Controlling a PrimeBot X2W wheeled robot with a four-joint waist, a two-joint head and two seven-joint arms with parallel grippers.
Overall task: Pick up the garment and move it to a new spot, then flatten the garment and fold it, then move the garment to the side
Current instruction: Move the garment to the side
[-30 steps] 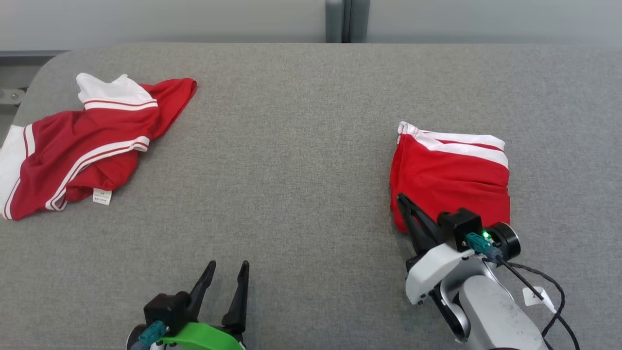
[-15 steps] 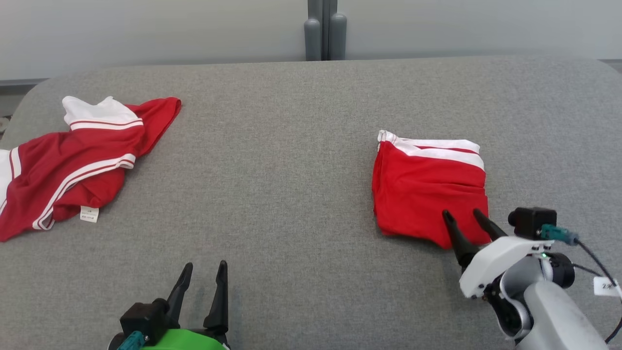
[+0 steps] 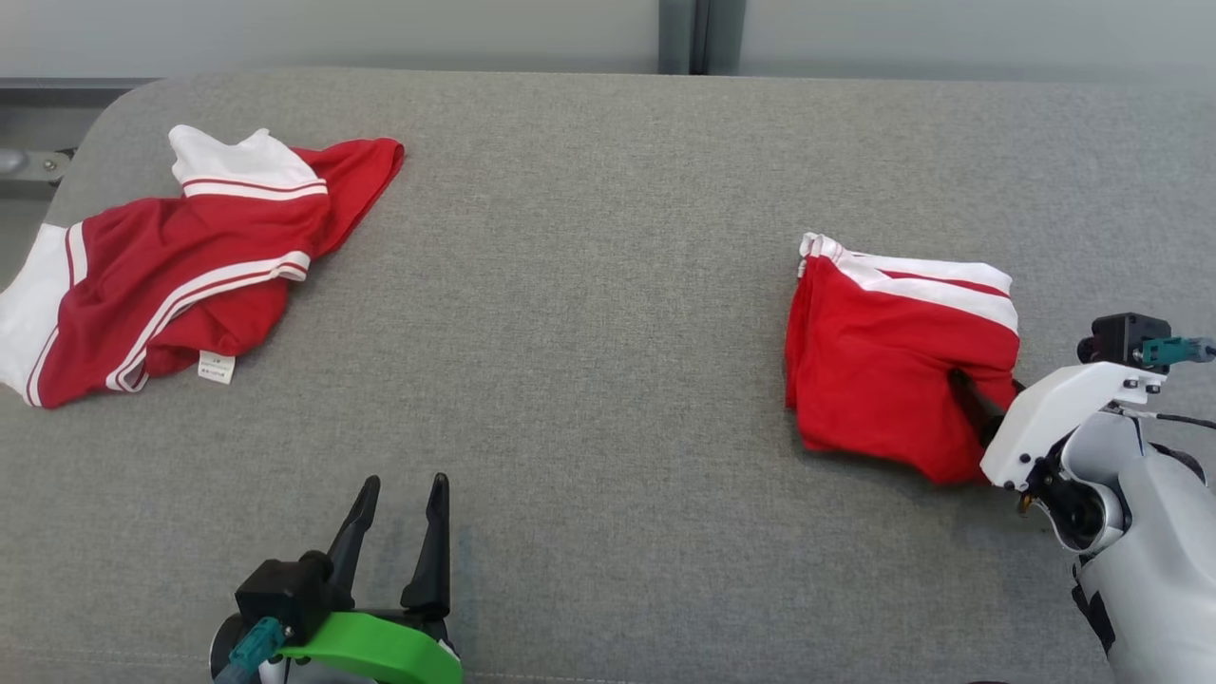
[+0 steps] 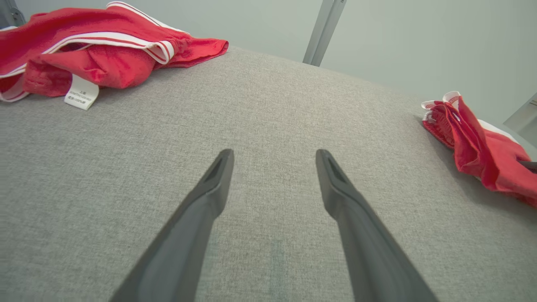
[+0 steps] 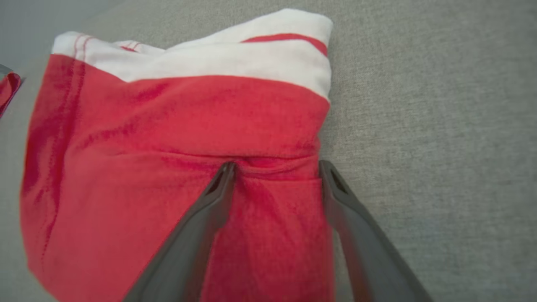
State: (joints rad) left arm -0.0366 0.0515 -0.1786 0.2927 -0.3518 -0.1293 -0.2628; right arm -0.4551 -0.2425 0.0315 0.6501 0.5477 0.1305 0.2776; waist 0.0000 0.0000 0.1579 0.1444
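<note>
The garment (image 3: 893, 370) is a red piece with white stripes, folded into a compact square on the right of the grey padded table (image 3: 589, 332). My right gripper (image 3: 983, 413) comes in from its right edge. In the right wrist view the two fingers of my right gripper (image 5: 277, 167) stand apart astride the garment's right edge, near a seam, the left one on the red cloth and the right one just off it, pinching nothing. My left gripper (image 3: 404, 483) rests open at the near left over bare table, and the left wrist view shows my left gripper (image 4: 275, 153) with nothing between its fingers.
A second red and white garment (image 3: 180, 266) lies crumpled at the far left, its white label showing; it appears as the crumpled garment (image 4: 105, 46) in the left wrist view. A grey wall with a vertical post (image 3: 698, 38) stands behind the table's far edge.
My right gripper has opened and moved from the folded garment's near left corner round to its right edge. The head camera has shifted. The left arm has stayed put.
</note>
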